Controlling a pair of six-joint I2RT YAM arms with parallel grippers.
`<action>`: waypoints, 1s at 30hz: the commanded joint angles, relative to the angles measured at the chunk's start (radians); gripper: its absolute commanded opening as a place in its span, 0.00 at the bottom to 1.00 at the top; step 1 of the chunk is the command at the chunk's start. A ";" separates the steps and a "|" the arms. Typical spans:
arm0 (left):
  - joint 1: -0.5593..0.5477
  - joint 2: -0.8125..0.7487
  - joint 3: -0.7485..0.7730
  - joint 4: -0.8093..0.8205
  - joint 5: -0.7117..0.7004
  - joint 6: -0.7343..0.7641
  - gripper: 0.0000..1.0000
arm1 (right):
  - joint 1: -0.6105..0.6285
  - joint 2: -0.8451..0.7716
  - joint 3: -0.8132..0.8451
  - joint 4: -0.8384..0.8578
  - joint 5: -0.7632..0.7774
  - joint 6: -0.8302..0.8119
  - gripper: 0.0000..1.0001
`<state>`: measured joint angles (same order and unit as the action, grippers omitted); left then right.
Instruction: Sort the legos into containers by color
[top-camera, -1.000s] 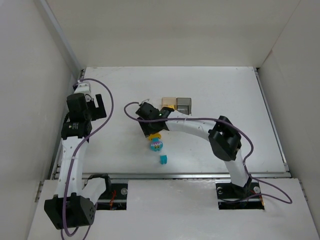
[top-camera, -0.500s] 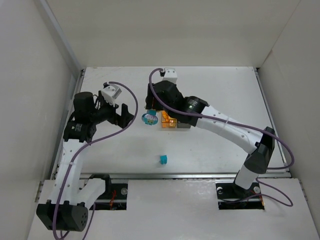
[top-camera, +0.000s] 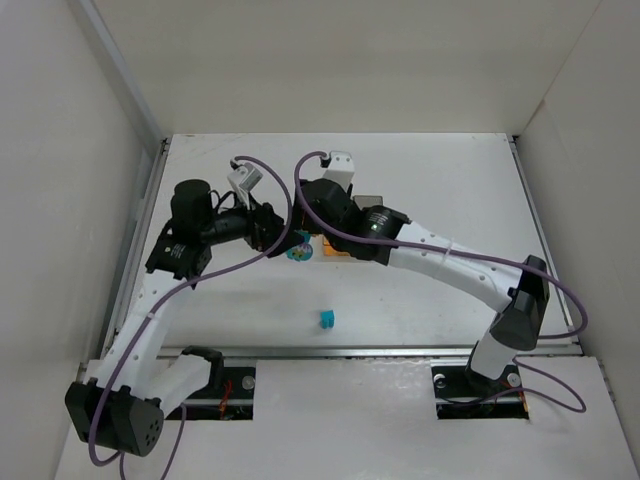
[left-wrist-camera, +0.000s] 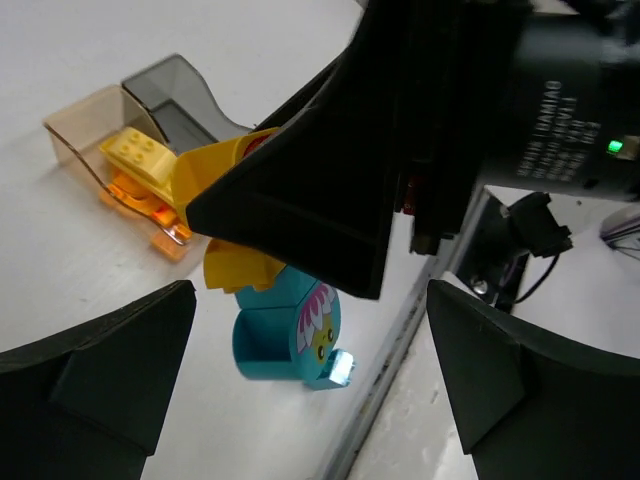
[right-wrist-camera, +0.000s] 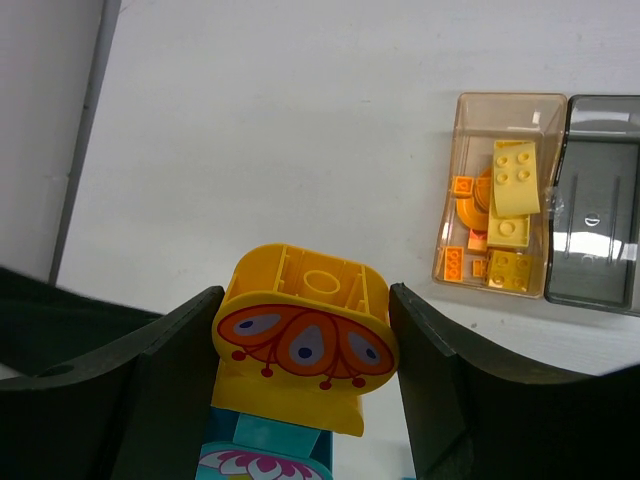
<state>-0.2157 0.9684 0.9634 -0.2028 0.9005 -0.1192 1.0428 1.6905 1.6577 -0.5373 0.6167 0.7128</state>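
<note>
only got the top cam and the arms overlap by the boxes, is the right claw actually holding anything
Observer: Yes. The right wrist view shows the right claw shut on a yellow piece with a painted orange pattern.
Operator: anything stuck to it
Observer: A teal piece with a flower print is joined beneath it, clearest from the left wrist.
Operator: and the left claw
Observer: The left claw is open wide around that pair, touching neither piece.

Lone teal lego (top-camera: 326, 319), seemingly loose
</note>
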 joint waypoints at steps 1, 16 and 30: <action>-0.037 0.027 -0.046 0.085 -0.014 -0.142 1.00 | 0.032 -0.057 0.017 0.062 0.057 0.025 0.00; -0.067 0.059 -0.066 0.057 -0.123 -0.221 0.51 | 0.052 -0.038 0.028 0.023 0.037 0.093 0.00; -0.067 0.059 -0.075 -0.019 -0.201 -0.185 0.00 | 0.052 -0.066 0.019 0.025 0.054 0.148 0.00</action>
<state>-0.2829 1.0321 0.8917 -0.1864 0.8078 -0.3435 1.0672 1.6794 1.6539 -0.5762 0.6724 0.7994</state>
